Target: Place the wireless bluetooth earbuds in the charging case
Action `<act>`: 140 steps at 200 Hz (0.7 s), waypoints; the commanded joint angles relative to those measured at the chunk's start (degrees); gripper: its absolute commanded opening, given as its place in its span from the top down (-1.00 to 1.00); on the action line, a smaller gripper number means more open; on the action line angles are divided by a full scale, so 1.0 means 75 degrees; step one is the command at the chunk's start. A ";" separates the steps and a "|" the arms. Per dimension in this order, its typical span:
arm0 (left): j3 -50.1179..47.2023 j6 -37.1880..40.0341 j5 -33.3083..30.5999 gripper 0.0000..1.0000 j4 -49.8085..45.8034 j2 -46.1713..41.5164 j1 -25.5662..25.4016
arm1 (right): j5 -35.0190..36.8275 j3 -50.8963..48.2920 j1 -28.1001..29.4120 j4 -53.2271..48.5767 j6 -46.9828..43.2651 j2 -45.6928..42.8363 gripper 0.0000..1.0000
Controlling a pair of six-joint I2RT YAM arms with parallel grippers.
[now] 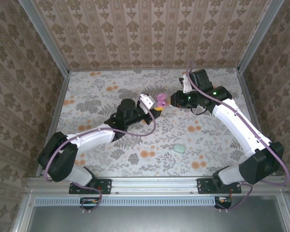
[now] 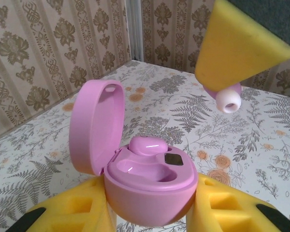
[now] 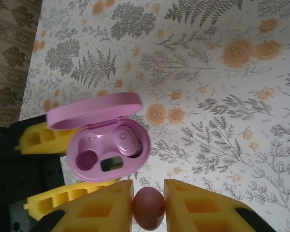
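Note:
The pink charging case (image 2: 150, 193) is held up off the table with its lid (image 2: 94, 125) swung open, and my left gripper (image 2: 152, 215) is shut on its lower shell. One pinkish-purple earbud (image 2: 145, 145) sits in the far slot; the near slot (image 2: 152, 171) is empty. My right gripper (image 3: 148, 203) is shut on a second pinkish-purple earbud (image 3: 148, 209). It hangs just above and to the right of the open case (image 3: 106, 147), apart from it. From above, both grippers meet at mid-table, left gripper (image 1: 154, 107) and right gripper (image 1: 173, 100), with the case (image 1: 162, 100) between them.
A pale green pebble-shaped case (image 1: 179, 147) lies shut on the floral tabletop (image 1: 135, 145), nearer the right arm's base. Patterned walls (image 1: 150, 34) close in the back and both sides. Open table lies in front of and behind the grippers.

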 commanded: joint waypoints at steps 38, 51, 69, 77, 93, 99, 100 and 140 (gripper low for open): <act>0.0370 0.0291 -0.0158 0.32 0.0368 0.0169 -0.0183 | -0.0232 0.0317 0.0156 0.0124 0.0240 -0.0009 0.49; 0.0398 0.0291 -0.0158 0.32 0.0381 0.0187 -0.0193 | -0.0199 0.0333 0.0213 0.0143 0.0242 0.0041 0.49; 0.0421 0.0283 -0.0152 0.32 0.0393 0.0208 -0.0212 | -0.0102 0.0386 0.0286 0.0143 0.0255 0.0125 0.49; 0.0424 0.0289 -0.0149 0.32 0.0411 0.0216 -0.0212 | -0.0092 0.0407 0.0315 0.0154 0.0264 0.0150 0.49; 0.0442 0.0279 -0.0150 0.32 0.0408 0.0228 -0.0233 | -0.0022 0.0471 0.0367 0.0165 0.0266 0.0224 0.49; 0.0442 0.0279 -0.0149 0.32 0.0404 0.0231 -0.0238 | 0.0004 0.0489 0.0390 0.0176 0.0273 0.0239 0.49; 0.0439 0.0279 -0.0149 0.32 0.0410 0.0231 -0.0242 | 0.0015 0.0491 0.0397 0.0171 0.0270 0.0247 0.49; 0.0469 0.0279 -0.0149 0.32 0.0415 0.0228 -0.0261 | 0.0468 0.0634 0.0546 0.0055 0.0207 0.0431 0.49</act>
